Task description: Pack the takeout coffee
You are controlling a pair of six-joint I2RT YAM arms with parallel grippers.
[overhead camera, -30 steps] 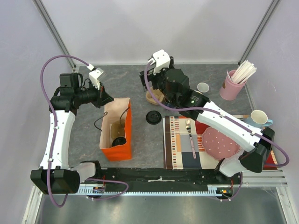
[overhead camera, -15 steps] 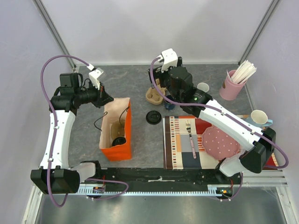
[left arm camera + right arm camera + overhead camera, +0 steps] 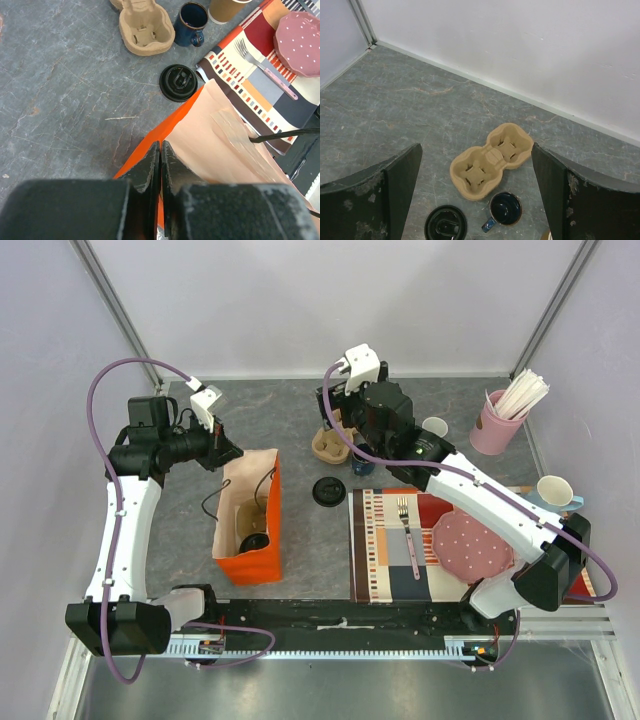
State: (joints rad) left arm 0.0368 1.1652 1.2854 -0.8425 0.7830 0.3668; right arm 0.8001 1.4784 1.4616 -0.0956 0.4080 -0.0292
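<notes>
You'll find the takeout coffee (image 3: 255,540) inside the orange bag (image 3: 250,568) on the desk (image 3: 280,420). Only its round black lid shows, the cup body is hidden. Left gripper (image 3: 160,151) is clenched on the bag rim. Right gripper (image 3: 476,165) is spread wide and empty above the cup carrier (image 3: 490,161).

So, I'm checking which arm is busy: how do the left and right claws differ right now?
The left claw is shut, pinching the rim of the bag; the right claw is wide open and holds nothing. The left claw sits at the bag, while the right claw hangs above the carrier. Both are black and two-fingered.
</notes>
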